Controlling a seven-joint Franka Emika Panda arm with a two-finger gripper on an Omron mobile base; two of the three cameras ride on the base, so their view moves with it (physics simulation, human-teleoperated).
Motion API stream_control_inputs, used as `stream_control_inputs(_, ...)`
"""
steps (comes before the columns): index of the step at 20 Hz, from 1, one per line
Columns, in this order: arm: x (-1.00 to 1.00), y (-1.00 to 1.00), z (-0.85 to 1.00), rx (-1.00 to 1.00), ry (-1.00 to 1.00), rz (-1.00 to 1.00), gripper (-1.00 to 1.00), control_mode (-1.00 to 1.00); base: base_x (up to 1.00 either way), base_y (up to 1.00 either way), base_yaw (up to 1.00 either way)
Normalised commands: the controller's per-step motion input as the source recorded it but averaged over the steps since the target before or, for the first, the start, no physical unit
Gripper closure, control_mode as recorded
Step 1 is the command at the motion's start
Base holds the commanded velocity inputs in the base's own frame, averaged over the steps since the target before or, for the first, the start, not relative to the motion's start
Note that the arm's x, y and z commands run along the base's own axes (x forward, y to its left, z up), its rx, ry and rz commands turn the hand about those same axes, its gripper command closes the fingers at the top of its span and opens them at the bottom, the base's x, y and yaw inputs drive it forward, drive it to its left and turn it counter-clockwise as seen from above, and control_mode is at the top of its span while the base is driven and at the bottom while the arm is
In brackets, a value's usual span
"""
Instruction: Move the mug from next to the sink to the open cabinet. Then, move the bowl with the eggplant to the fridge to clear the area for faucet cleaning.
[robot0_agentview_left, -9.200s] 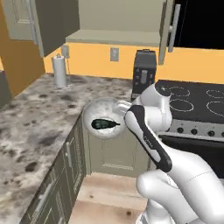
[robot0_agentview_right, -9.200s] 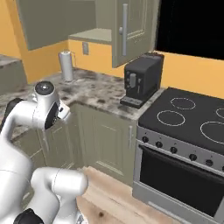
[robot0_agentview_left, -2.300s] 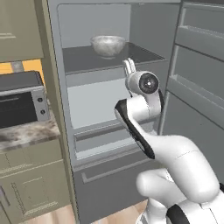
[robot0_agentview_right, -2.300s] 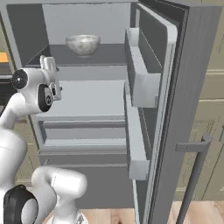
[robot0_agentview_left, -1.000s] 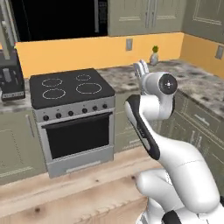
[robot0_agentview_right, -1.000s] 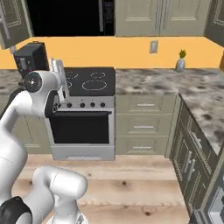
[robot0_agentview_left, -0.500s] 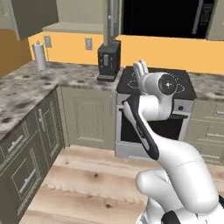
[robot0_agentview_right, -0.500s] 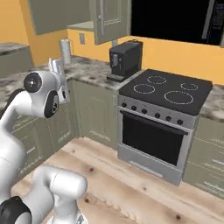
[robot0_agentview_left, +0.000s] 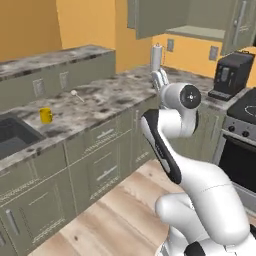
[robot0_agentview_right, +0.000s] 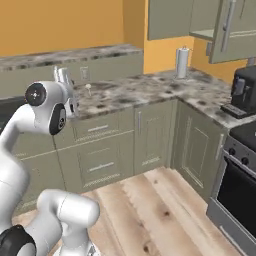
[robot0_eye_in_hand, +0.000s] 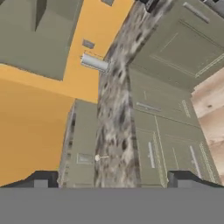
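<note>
The small yellow cylindrical mug (robot0_agentview_left: 45, 115) stands upright on the grey-speckled stone desk (robot0_agentview_left: 107, 100), near its front edge and just beside the dark grey rectangular sink (robot0_agentview_left: 12, 137), whose basin is cut off at the left of the left base view. This placement matches the task's starting condition: by this judgement the mug has not yet been carried to the cabinet. Farther along the desk lies a small white long-handled utensil (robot0_agentview_left: 76, 94), and at the far corner, against the orange wall, stands a white paper-towel roll (robot0_agentview_left: 157, 56). Above that corner hangs the grey-green open wall cabinet (robot0_agentview_left: 210, 22) with its pale shelf exposed, its panelled door (robot0_agentview_right: 229, 30) swung out so a thing can be set inside. A black coffee machine (robot0_agentview_left: 229, 73) sits at the desk's end by the stove. The white arm is folded upright, well apart from the mug, its fingers (robot0_agentview_left: 160, 79) spread wide and empty, pointing forward. The raised pose looks like a travelling posture, and the base would probably need to close on the sink before any reach.
</note>
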Motion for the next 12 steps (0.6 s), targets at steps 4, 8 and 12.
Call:
stream_control_inputs(4, 0.00, 0.00, 0.00, 0.00, 0.00, 0.00, -1.00, 1.00, 0.95, -0.08, 0.73)
stream_control_inputs(8, 0.00, 0.00, 0.00, 0.00, 0.00, 0.00, -1.00, 1.00, 1.00, -0.14, 0.67)
stream_control_inputs(12, 0.00, 0.00, 0.00, 0.00, 0.00, 0.00, -1.00, 1.00, 0.83, -0.66, 0.32)
